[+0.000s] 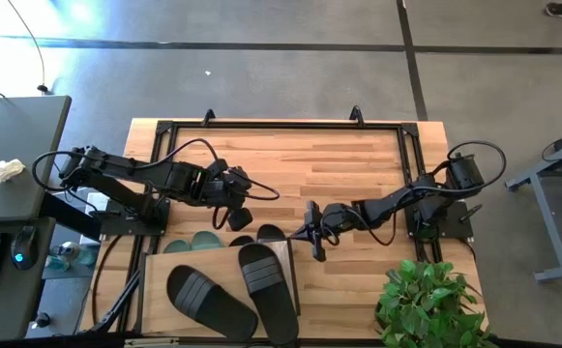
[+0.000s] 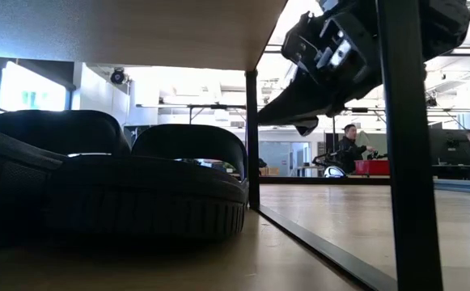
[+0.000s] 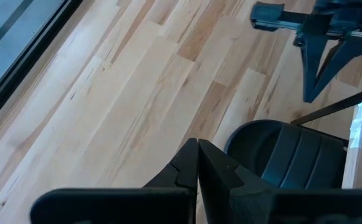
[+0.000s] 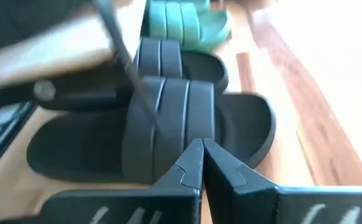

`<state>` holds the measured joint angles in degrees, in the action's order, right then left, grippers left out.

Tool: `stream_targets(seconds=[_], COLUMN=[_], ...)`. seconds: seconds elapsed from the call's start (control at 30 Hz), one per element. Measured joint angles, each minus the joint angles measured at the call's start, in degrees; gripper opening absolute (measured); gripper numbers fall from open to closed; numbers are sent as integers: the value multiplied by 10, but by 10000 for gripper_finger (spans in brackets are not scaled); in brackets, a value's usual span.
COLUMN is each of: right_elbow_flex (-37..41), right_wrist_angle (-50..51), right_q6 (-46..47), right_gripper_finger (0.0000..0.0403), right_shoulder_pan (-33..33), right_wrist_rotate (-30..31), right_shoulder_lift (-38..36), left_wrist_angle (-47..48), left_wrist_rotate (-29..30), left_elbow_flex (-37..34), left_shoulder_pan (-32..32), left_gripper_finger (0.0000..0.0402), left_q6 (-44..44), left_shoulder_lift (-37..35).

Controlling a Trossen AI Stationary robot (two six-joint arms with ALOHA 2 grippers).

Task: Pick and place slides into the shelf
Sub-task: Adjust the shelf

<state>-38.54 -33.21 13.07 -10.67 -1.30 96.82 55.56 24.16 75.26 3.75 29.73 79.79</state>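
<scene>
Now both grippers pinched closed and empty — slides already sit on and under the shelf [image 1: 155,275].

My right gripper [image 1: 316,244] hovers just beside the shelf's right edge, nearer the black slide [image 1: 266,275] — its long axis runs front-to-back; left gripper [image 1: 237,217] hangs behind the shelf.

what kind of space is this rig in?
Likely a robotics lab or open workshop: concrete floor around the wooden table, a desk with keyboard and mouse beside it, and a person at benches in the room behind.
</scene>
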Motion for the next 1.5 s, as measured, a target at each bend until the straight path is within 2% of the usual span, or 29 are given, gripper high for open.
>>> stream_targets(seconds=[0.23,0.97,1.07,1.3,1.5], right_elbow_flex=[0,0,0,0,0], right_wrist_angle=[-22,-27,-21,26,41], right_q6=[-16,-9,0,6,6], right_gripper_finger=[0,0,0,0,0], right_shoulder_pan=[5,-48,-51,4,74], right_wrist_rotate=[-55,-42,-25,-20,-84], right_shoulder_lift=[0,0,0,0,15], left_wrist_angle=[-1,-1,-1,-1,-1], left_wrist_rotate=[-3,-23,-23,-23,-21], left_elbow_flex=[0,0,0,0,0], left_shoulder_pan=[0,0,0,0,0], left_gripper_finger=[2,3,3,3,3], left_q6=[3,5,5,5,5], left_shoulder_lift=[0,0,0,0,0])
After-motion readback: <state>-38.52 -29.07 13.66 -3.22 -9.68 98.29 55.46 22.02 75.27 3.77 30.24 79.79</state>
